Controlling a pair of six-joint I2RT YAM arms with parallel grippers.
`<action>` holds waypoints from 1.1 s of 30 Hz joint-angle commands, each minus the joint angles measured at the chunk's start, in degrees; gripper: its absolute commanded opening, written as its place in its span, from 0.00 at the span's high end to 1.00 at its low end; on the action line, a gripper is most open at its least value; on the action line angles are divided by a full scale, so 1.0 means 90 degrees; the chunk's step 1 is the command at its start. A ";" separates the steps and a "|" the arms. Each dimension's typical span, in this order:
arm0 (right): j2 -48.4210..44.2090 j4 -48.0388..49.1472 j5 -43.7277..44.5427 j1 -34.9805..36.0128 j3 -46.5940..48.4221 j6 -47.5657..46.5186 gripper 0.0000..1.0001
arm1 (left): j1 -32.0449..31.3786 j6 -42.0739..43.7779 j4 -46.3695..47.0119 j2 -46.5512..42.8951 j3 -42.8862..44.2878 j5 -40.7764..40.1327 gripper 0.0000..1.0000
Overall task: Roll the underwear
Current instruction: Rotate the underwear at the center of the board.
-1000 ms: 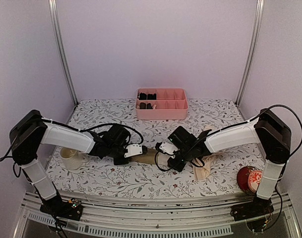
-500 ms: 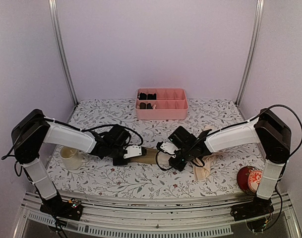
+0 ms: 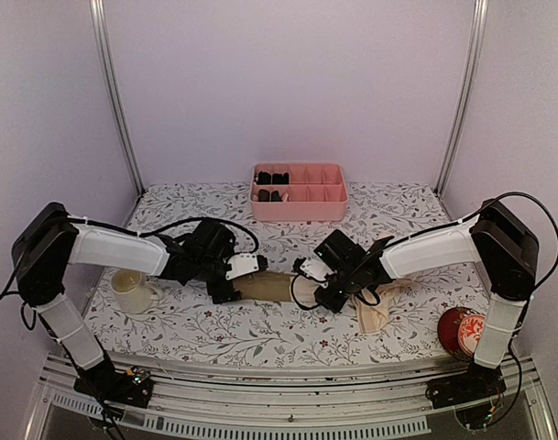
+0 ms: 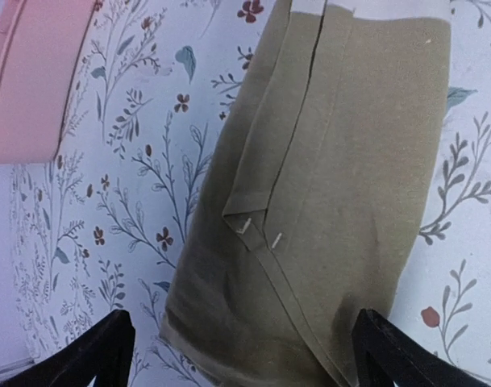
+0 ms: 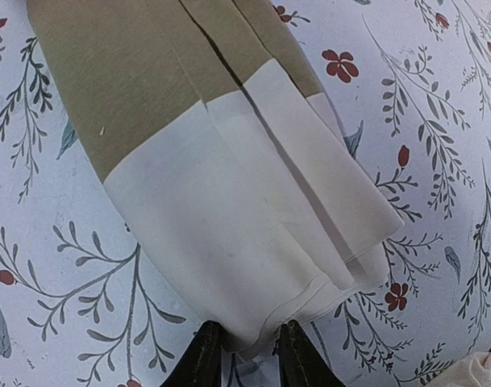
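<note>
The olive-brown underwear (image 3: 265,287) lies as a folded strip on the flowered table between both grippers. My left gripper (image 3: 234,280) is open. In the left wrist view its fingers (image 4: 96,355) stand wide on either side of the olive end (image 4: 326,201) without touching it. My right gripper (image 3: 303,283) is at the cream-white end. In the right wrist view the two fingertips (image 5: 203,355) sit close together with the cream hem (image 5: 253,266) bunched between them. The pale peach-beige underwear (image 3: 375,310) lies crumpled under the right arm, and a corner of it (image 5: 488,372) shows in the right wrist view.
A pink compartment tray (image 3: 306,207) stands at the back centre with small black bundles (image 3: 271,178) in its left cells; its wall (image 4: 27,81) shows in the left wrist view. A cream mug (image 3: 132,291) stands at the near left. A red round container (image 3: 459,332) stands at the near right.
My left gripper has opened wide and let go of the olive end. The right gripper's jaws have widened slightly at the cream end.
</note>
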 commanded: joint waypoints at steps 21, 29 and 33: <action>0.4012 -0.0833 0.1891 -0.1218 0.5502 -0.0500 0.50 | 0.1343 -0.0976 0.2345 -0.1171 -0.0826 -0.0013 0.01; 0.3277 -0.0393 0.1984 -0.1224 0.5146 -0.0281 0.33 | 0.1347 -0.0683 0.2228 -0.0591 -0.0619 -0.0446 0.02; 0.1537 -0.0031 0.1901 -0.1158 0.3427 -0.0136 0.29 | 0.1353 -0.0579 0.2243 -0.0307 -0.0523 -0.0750 0.01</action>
